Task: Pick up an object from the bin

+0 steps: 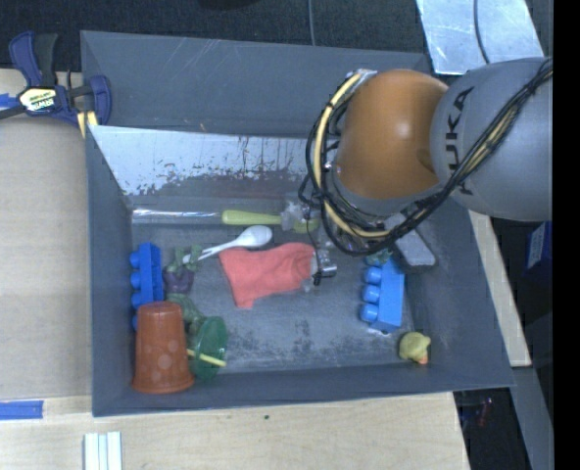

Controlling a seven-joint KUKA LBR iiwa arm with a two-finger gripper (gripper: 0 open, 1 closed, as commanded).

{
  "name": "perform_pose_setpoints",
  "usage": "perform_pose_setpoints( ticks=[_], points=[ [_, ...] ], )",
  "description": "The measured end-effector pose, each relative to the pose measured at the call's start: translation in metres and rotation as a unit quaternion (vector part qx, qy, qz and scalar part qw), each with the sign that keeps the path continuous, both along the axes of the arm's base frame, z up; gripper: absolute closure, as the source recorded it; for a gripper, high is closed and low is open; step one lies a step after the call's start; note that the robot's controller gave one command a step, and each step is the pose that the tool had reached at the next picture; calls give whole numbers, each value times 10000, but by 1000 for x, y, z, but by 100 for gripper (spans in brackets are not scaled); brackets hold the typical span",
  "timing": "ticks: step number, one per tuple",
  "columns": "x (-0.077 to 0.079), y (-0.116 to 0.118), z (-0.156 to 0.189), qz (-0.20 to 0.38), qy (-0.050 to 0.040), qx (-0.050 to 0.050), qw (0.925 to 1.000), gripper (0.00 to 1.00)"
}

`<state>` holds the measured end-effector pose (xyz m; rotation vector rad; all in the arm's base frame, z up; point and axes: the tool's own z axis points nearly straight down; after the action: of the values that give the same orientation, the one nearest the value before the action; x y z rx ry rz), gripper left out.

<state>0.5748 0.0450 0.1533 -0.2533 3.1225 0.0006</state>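
Broadly, you are early in the pick. The grey bin [104, 262] holds everything, and all of it lies on the floor. The arm [496, 145] comes in from the right, and its orange cover [388, 135] hangs over the bin's upper right part.

The largest loose thing is the red cloth [265, 272], crumpled near the middle. The gripper [319, 265] sits low at that cloth's right edge, touching it or just beside it. You cannot tell from here whether the gripper is spread or pressed together, nor whether it has any fabric.

Next in size come the orange-brown cup [161, 349], on its side in the lower left corner, and two blue blocks, one at the left wall [145, 272] and one right of the gripper [383, 294]. A white spoon [236, 243] lies just above the cloth. Smallest is a yellow toy [413, 347] in the lower right corner.

As I judge it, a sure grip, the lift and the carry-out all remain.
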Motion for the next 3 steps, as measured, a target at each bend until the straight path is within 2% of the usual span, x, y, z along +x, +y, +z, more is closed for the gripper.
perform_pose_setpoints(
  ticks=[1, 2, 3],
  points=[
    [-7, 7, -55, 2005, -10, -30, 9797, 0],
    [42, 23, -82, 2129, -67, -29, 9770, 100],
    [42, 23, -82, 2126, -66, -28, 9771, 100]
  ],
)
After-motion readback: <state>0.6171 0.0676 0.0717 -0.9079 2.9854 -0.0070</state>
